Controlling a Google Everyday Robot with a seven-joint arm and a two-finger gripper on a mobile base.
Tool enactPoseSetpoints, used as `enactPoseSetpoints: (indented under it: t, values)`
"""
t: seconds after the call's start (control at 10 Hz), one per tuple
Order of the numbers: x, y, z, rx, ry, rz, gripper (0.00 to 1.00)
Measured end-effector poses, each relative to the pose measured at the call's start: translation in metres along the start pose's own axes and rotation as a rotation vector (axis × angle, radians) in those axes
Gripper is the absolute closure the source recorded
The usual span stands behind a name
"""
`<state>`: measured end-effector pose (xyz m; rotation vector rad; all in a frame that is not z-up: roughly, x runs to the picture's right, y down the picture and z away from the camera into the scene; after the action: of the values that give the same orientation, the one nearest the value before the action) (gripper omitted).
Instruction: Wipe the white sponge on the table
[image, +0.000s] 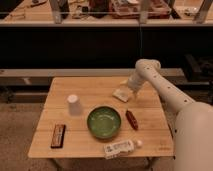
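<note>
The white sponge (120, 95) lies flat on the light wooden table (95, 89), toward its back right. My gripper (129, 90) is at the end of the white arm reaching in from the right, directly at the sponge's right edge and low over the table. It hides part of the sponge.
A green bowl (104, 121) sits in the middle front. A white cup (73, 104) stands to the left. A dark bar (58, 135) lies at the front left, a white labelled bottle (120, 148) at the front edge, a red-brown object (131, 120) right of the bowl. Shelving stands behind.
</note>
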<state>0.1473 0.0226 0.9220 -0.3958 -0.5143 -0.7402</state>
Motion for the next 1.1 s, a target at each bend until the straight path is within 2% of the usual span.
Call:
enactPoseSetpoints:
  t: [0.1,0.3,0.7,1.1]
  values:
    - [-0.002,-0.002,0.004,-0.01,0.013,0.043,0.2]
    - [-0.002,-0.007,0.008,-0.016,0.024,0.08,0.2]
    - [0.012,-0.009,0.02,-0.026,0.044,0.149,0.2]
    - [0.028,-0.003,0.033,-0.04,0.043,0.208,0.2]
